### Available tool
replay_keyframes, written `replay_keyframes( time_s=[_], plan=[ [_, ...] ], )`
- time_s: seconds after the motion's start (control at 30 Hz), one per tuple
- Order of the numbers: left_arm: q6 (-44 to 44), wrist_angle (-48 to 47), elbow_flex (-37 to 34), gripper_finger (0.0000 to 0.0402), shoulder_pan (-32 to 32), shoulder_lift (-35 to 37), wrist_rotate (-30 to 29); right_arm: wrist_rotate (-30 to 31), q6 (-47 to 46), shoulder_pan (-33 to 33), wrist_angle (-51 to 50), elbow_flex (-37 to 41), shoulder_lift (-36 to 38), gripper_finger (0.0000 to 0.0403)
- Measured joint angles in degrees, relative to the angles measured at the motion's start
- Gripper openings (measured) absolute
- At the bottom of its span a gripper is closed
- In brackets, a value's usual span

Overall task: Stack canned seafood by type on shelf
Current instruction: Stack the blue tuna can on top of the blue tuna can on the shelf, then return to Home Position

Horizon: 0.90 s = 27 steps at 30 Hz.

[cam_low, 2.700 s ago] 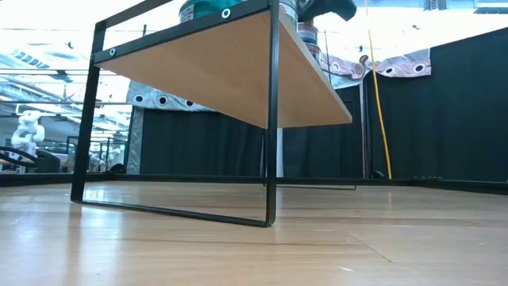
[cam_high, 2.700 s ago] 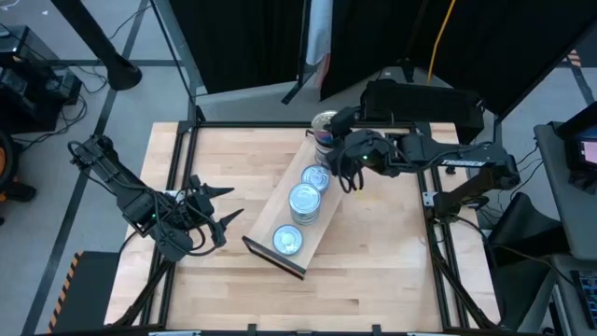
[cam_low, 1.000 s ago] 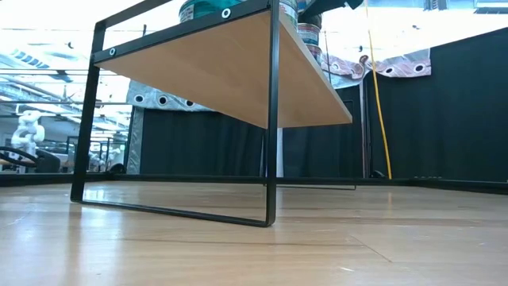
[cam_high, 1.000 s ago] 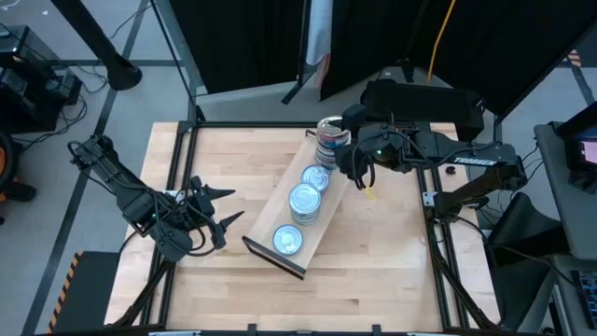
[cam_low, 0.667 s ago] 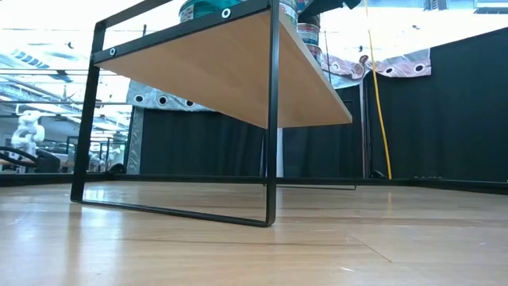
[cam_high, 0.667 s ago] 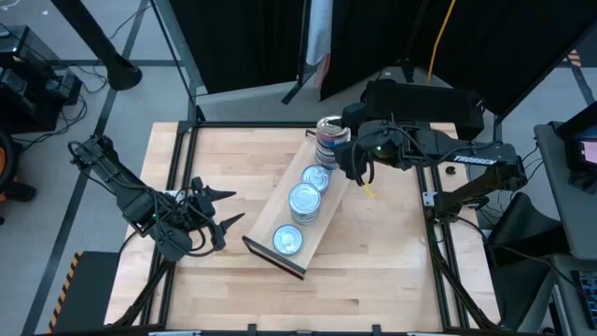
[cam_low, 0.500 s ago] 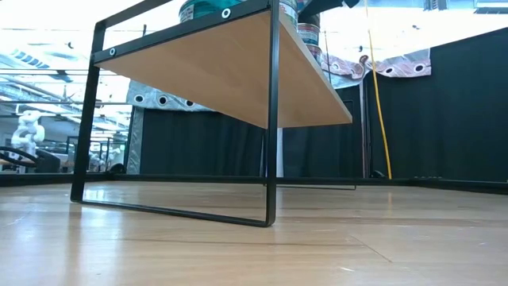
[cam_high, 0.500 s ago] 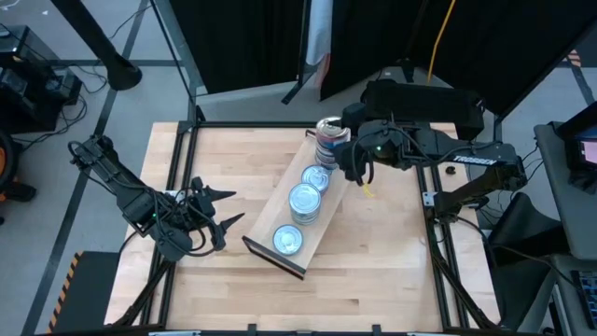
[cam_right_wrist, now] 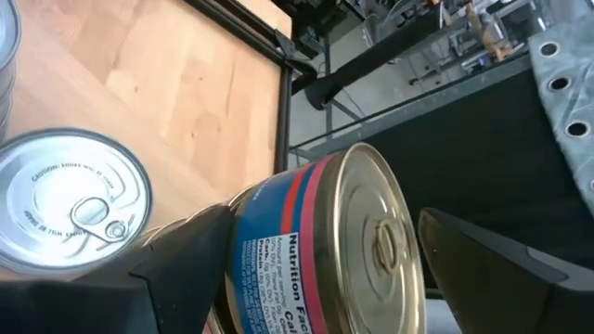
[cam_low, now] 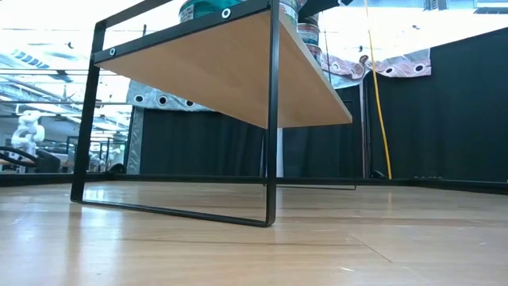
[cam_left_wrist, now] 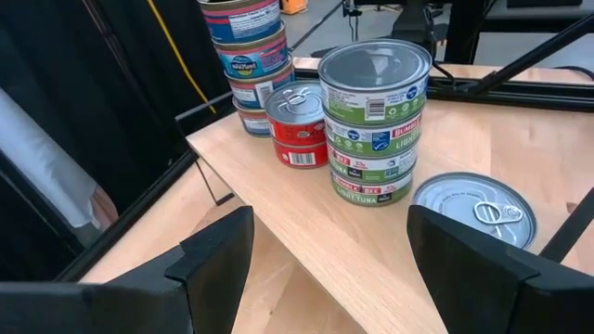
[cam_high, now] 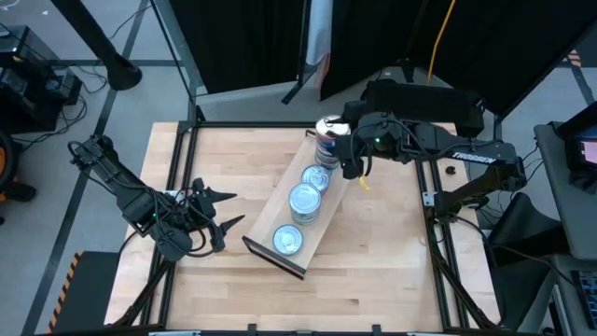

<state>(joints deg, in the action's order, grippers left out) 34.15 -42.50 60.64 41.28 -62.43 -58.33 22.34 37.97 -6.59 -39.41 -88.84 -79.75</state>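
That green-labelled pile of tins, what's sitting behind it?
Behind the green-labelled stack stand two red tins, one on the other, then a taller pile of blue-labelled tins. Anything directly behind that last pile is hidden.

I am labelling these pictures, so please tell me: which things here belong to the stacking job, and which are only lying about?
Job: shelf; on it green stack, red tins, blue stack, single tin; blue-labelled tin on top of blue stack.
Lying about: yellow cord, black curtain. Left tool idle, open.
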Motion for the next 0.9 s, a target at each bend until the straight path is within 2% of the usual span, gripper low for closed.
replay_keyframes(
  time_s=[0.1, 0.23, 0.6, 0.73, 0.9],
  plan=[
    [0.00, 0.00, 0.00, 0.0283, -0.01, 0.00, 0.48, -1.14, -0.33, -0.54, -0.39, 0.00, 0.00, 0.0341],
    [0.00, 0.00, 0.00, 0.0283, -0.02, 0.00, 1.16, -5.78, -2.76, -1.28, -0.14, 0.00, 0.00, 0.0341],
    [-0.11, -0.02, 0.00, 0.0283, -0.01, 0.00, 1.18, -6.16, -3.98, -0.03, 1.49, -0.21, 2.07, 0.0341],
    [-1.22, -0.04, 0.02, 0.0283, -0.01, 0.00, 1.16, -6.07, -9.74, 3.15, 1.14, -0.90, 4.83, 0.0341],
    [-4.48, 0.21, 0.02, 0.0282, -0.02, 0.00, 0.95, -6.02, -22.78, 7.52, -1.36, -0.92, 8.89, 0.0340]
  ],
)
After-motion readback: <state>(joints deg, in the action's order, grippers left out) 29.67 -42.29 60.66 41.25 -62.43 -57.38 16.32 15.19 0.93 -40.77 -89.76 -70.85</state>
